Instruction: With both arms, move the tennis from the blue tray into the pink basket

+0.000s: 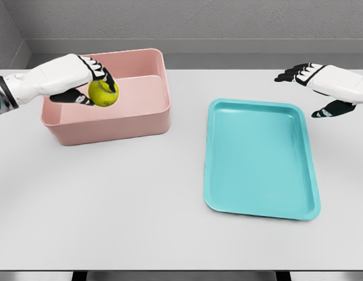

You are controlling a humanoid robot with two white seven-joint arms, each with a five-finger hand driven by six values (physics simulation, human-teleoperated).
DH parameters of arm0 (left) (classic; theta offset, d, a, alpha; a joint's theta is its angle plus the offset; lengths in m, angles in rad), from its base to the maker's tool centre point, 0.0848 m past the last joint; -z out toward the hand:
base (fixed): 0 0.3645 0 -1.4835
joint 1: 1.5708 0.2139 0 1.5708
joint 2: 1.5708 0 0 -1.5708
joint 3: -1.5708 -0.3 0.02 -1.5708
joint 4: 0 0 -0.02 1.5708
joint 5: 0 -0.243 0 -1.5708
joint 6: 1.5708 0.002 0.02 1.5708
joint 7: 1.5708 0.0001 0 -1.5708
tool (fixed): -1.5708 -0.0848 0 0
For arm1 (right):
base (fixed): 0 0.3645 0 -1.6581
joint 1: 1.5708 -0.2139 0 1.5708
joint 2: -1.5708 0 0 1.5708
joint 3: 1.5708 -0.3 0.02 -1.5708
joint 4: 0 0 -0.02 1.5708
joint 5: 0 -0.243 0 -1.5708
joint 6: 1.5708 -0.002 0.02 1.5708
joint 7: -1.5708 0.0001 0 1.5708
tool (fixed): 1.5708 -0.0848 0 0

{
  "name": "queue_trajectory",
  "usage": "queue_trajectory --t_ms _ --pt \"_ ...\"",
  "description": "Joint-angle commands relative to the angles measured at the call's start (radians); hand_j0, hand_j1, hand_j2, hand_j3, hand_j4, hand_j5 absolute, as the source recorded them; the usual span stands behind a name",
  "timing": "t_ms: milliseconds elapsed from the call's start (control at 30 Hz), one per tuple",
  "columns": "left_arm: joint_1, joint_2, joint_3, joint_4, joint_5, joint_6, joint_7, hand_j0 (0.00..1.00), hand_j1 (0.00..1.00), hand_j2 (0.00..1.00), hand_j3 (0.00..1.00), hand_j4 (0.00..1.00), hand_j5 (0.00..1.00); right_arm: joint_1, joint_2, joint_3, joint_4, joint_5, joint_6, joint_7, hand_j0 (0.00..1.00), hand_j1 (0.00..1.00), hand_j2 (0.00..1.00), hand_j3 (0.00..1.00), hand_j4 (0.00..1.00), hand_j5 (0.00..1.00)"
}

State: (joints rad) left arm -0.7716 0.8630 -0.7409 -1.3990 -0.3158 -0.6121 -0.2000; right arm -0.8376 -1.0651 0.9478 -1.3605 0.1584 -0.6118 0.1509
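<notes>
A yellow-green tennis ball [103, 93] hangs over the pink basket [140, 123], above its left half. My left hand [91, 85] is shut on the ball, its fingers curled over the top and side. The blue tray [260, 158] lies flat to the right of the basket and holds nothing. Beyond the tray's far right corner my right hand [313, 88] hovers with its fingers spread and holds nothing.
The basket and tray sit on a white table [111, 211] whose front edge runs along the bottom of the view. A grey wall stands behind the table.
</notes>
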Motion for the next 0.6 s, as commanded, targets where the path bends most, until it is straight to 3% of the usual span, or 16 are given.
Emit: queue_trajectory --t_ms 0,200,300,333,567 --pt "0.000 -0.009 0.017 0.026 0.004 0.001 0.001 0.55 0.55 0.55 0.55 0.55 0.55 0.000 -0.001 -0.003 0.000 -0.007 0.001 -0.001 1.00 1.00 1.00 1.00 1.00 1.00" --pt "0.002 -0.041 0.032 0.066 0.001 0.001 -0.019 0.55 0.55 0.55 0.55 0.55 0.55 0.000 -0.001 -0.001 0.000 -0.007 0.001 -0.001 1.00 1.00 1.00 1.00 1.00 1.00" --pt "0.009 -0.055 0.058 0.069 0.000 0.001 -0.019 0.94 0.94 0.94 0.94 0.94 0.94 0.000 -0.001 -0.001 0.000 -0.007 0.001 -0.001 1.00 1.00 1.00 1.00 1.00 1.00" --pt "0.011 -0.055 0.058 0.069 0.000 0.001 -0.018 0.98 0.98 0.98 0.98 0.98 0.98 0.000 -0.001 -0.001 0.000 -0.007 0.001 -0.001 1.00 1.00 1.00 1.00 1.00 1.00" --pt "0.015 -0.053 0.066 0.064 0.000 0.001 -0.015 1.00 1.00 1.00 1.00 1.00 1.00 0.000 -0.001 -0.001 0.000 -0.007 0.001 -0.001 1.00 1.00 1.00 1.00 1.00 1.00"
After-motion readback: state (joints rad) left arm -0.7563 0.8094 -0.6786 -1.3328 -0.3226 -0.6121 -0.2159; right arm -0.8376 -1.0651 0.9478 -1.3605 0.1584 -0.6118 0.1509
